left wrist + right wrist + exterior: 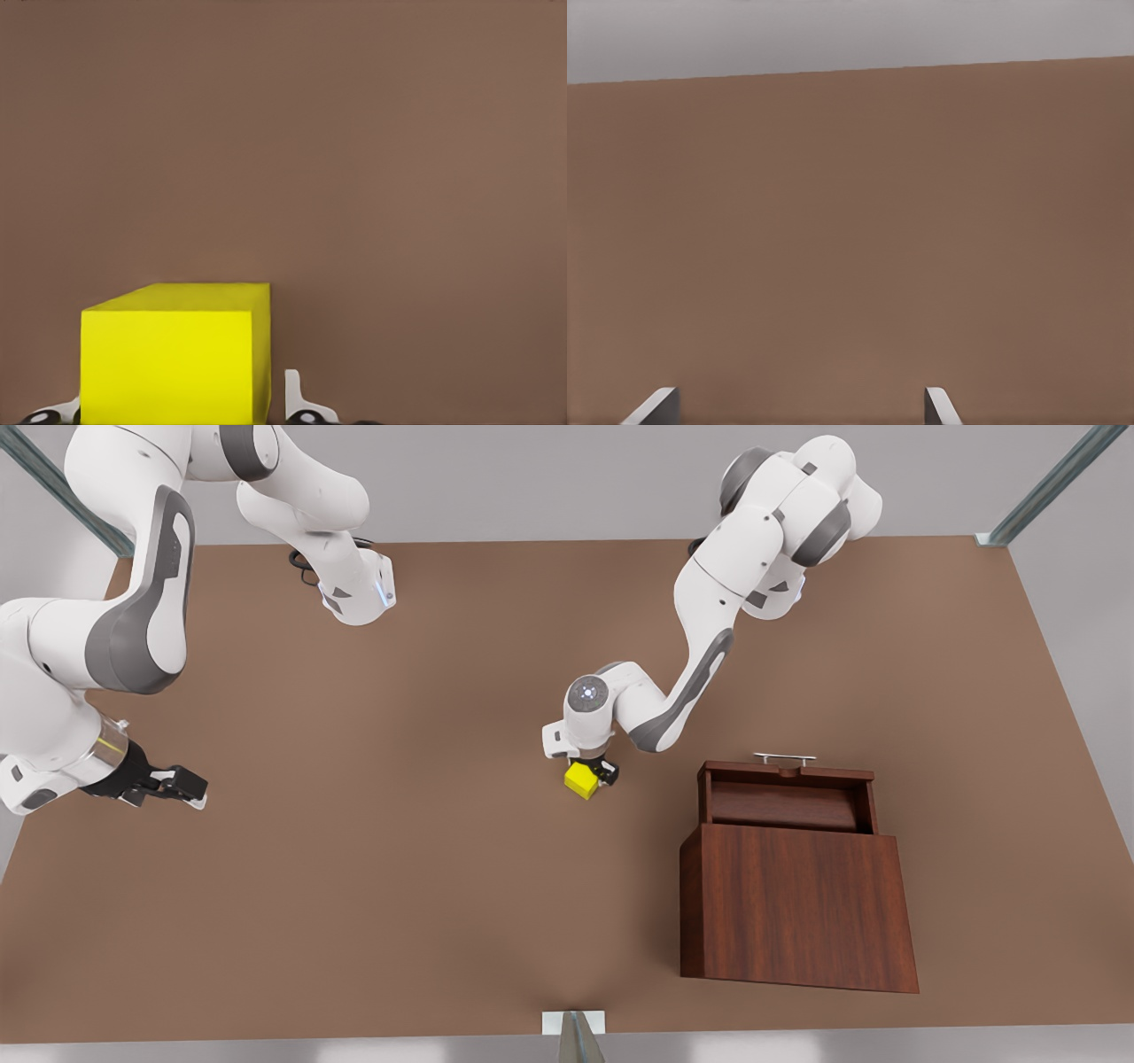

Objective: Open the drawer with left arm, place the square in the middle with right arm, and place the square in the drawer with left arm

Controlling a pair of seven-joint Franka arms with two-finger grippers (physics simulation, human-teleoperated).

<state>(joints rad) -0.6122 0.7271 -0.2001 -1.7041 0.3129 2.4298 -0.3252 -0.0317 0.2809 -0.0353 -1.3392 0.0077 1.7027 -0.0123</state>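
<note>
Gripping the yellow cube (580, 781) with the left tool (592, 773), fingers (293, 396) snug against both sides, near mid-table (399, 850). Just toward the front view's right, open drawer (784, 795) jutting from the cabinet (793, 903). Waiting at the front view's left, right tool (182, 785), fingers (939, 407) spread apart.

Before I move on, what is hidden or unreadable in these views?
- Front view: the left gripper sits under its own wrist, so its contact with the square is hidden.
- Left wrist view: the square's lower part is cut off by the frame edge.
- Front view: the drawer floor is partly hidden by the cabinet's body.
- The right gripper waits, open.
</note>
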